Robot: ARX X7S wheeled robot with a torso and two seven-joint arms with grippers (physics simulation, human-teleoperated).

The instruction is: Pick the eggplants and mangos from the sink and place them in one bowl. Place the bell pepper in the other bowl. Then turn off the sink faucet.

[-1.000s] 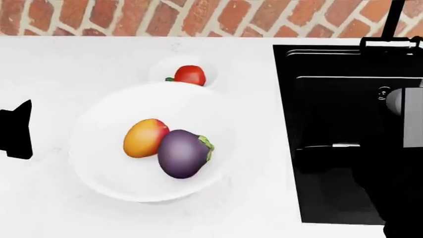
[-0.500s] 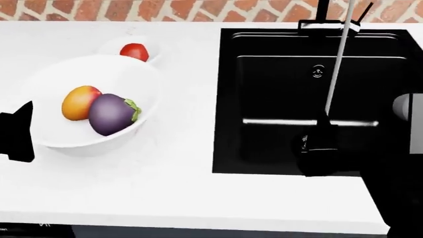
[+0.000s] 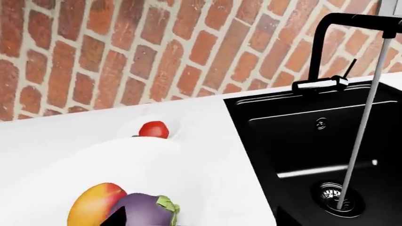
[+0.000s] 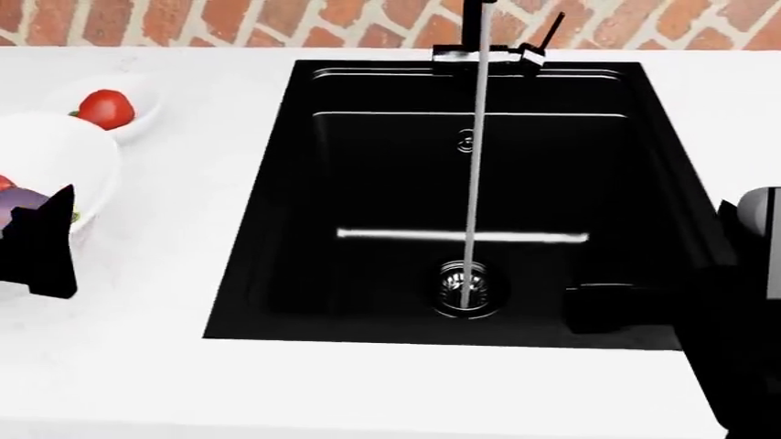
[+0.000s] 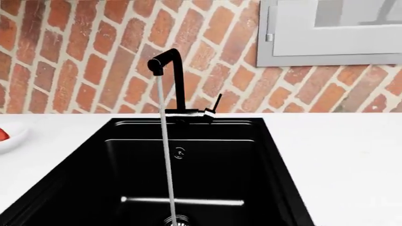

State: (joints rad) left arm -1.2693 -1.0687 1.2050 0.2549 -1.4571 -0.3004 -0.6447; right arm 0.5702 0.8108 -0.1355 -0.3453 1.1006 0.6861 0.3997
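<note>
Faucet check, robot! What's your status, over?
Grippers: state unclear. Faucet running into empty sink; lever untouched. Mango, eggplant in one bowl, bell pepper in the other. Nothing blocking.

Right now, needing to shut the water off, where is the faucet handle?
In the head view, the faucet handle sits at the sink's back rim, right of the water stream.

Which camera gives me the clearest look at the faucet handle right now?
The right wrist view: the handle shows whole against the brick, tilted up beside the spout. The left wrist view shows it small near the frame edge. The head view cuts it at the top.
</note>
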